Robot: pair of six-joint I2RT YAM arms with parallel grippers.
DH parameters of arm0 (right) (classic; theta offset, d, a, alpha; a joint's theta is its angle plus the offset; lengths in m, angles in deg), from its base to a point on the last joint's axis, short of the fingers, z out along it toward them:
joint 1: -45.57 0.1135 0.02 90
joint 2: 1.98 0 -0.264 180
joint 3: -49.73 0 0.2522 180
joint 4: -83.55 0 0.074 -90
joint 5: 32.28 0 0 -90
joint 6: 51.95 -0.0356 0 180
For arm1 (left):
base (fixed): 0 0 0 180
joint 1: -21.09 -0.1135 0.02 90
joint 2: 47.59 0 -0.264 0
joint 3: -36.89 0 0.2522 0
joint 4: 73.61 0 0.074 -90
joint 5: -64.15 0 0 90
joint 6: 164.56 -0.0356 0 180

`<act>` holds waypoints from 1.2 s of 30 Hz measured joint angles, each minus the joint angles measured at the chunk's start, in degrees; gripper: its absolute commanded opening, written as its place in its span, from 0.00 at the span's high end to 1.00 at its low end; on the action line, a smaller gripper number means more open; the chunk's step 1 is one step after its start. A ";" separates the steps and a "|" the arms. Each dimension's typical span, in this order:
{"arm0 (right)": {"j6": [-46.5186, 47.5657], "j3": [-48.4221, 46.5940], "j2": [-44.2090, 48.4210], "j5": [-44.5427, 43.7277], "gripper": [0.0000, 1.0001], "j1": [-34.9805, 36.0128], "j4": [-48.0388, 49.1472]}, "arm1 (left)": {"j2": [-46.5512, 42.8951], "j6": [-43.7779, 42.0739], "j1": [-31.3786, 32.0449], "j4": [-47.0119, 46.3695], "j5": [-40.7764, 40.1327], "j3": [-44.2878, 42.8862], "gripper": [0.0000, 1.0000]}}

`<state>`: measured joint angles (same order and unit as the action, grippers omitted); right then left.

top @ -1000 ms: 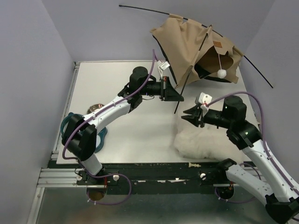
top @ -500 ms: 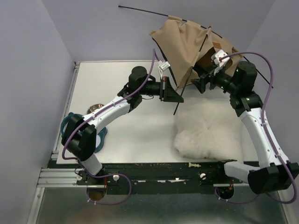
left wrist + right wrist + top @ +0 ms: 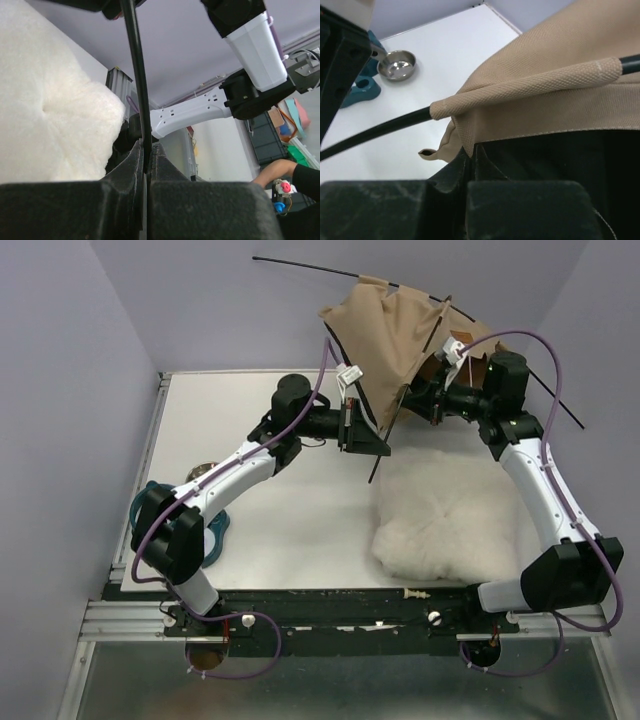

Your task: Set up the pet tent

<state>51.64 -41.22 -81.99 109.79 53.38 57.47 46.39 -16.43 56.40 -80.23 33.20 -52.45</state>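
At the far right corner of the white table (image 3: pixel 250 510), the tan-brown fabric pet tent (image 3: pixel 395 330) sits slumped, with slim rods jutting out past its cloth. The left gripper (image 3: pixel 147 155) has its jaws pinching one thin black pole (image 3: pixel 137 75) near its lower end, just beside the white fluffy cushion (image 3: pixel 450 515). The right gripper (image 3: pixel 471 156) nips the tent's tan hem under a pole sleeve.

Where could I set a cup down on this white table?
Bare: the white table's far-left corner, and the near middle between left arm and white fluffy cushion. Crowded: far right, where left gripper and right gripper hold the tan fabric tent and its thin black pole.
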 measured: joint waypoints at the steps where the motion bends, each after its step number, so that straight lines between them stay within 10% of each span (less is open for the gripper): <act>1: -0.11 0.24 0.13 0.35 0.99 -0.22 -0.04 | 0.15 0.24 -0.11 0.39 0.52 -0.96 1.00; 23: 18.75 5.35 12.00 0.20 0.98 -2.32 -20.98 | 17.35 -1.44 3.56 4.66 4.24 -22.60 1.00; 36: 3.52 12.83 20.65 -10.73 0.35 -4.90 -10.03 | 25.03 1.86 2.89 1.40 0.04 -32.68 1.00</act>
<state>55.16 -28.39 -61.34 99.06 48.49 47.44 71.41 -14.58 59.29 -78.83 33.24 -85.12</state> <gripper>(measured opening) 0.566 0.061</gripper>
